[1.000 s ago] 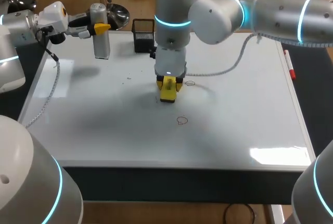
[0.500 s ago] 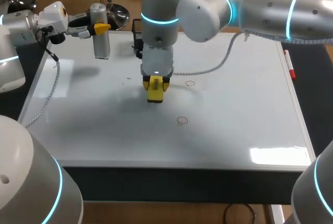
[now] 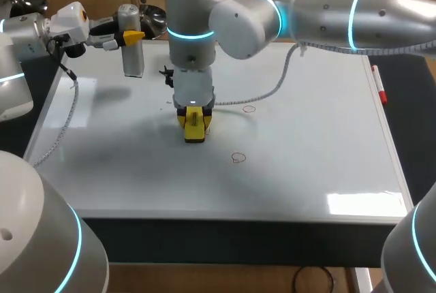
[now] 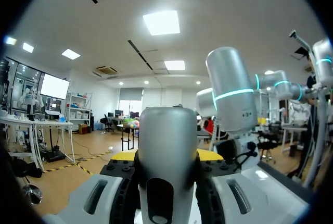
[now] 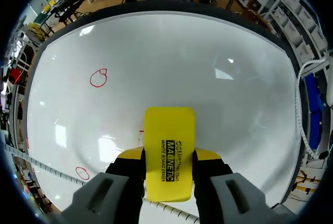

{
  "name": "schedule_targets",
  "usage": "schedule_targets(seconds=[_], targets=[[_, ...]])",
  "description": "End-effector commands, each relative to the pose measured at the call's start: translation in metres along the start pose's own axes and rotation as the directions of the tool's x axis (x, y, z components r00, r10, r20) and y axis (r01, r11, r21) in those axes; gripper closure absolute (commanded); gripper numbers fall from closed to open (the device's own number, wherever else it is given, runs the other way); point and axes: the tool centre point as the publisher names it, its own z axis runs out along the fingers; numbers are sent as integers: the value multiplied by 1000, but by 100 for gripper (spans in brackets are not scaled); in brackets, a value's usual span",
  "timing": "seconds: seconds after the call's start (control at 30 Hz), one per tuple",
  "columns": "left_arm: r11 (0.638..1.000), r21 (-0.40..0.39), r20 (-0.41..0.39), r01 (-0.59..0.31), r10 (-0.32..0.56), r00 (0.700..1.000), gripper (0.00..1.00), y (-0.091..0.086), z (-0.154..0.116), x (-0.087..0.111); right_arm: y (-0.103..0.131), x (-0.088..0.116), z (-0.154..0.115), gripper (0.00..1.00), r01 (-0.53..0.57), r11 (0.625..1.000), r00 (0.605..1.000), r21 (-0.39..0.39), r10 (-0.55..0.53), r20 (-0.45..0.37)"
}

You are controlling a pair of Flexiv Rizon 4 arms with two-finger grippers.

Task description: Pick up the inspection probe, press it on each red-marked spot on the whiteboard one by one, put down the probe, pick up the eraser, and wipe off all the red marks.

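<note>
A: At the right fingers (image 5: 207, 155)?
B: Clamped from both sides on the yellow eraser (image 3: 195, 128), down at the whiteboard (image 3: 306, 170), just left of one red ring (image 3: 248, 109); second red ring (image 3: 238, 158) nearer the front edge.
A: And at the left fingers (image 4: 124, 156)?
B: Closed round the grey probe (image 3: 133, 61), held upright above the whiteboard's far left corner.

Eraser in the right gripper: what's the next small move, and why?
Probably slide the eraser, clamped in the right gripper, back over the half-wiped red mark right beside it, then on to the two whole red circles. Both are unwiped and lie off to the eraser's side.
</note>
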Motion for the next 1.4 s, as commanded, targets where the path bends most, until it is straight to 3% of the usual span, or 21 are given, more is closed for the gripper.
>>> schedule_targets(seconds=[0.03, 0.97, 1.4], targets=[[1000, 0, 4, -2, 2, 1000, 100, -2, 0, 2, -5, 2, 5, 100, -7, 1000, 1000, -4, 7, -6], [1000, 0, 4, -2, 2, 1000, 100, -2, 0, 2, -10, 68, 15, 100, -148, 989, 988, -4, 148, -43], [1000, 0, 4, -2, 2, 1000, 100, -2, 0, 2, -14, 70, -14, 100, -140, 990, 989, 31, 142, -43]])
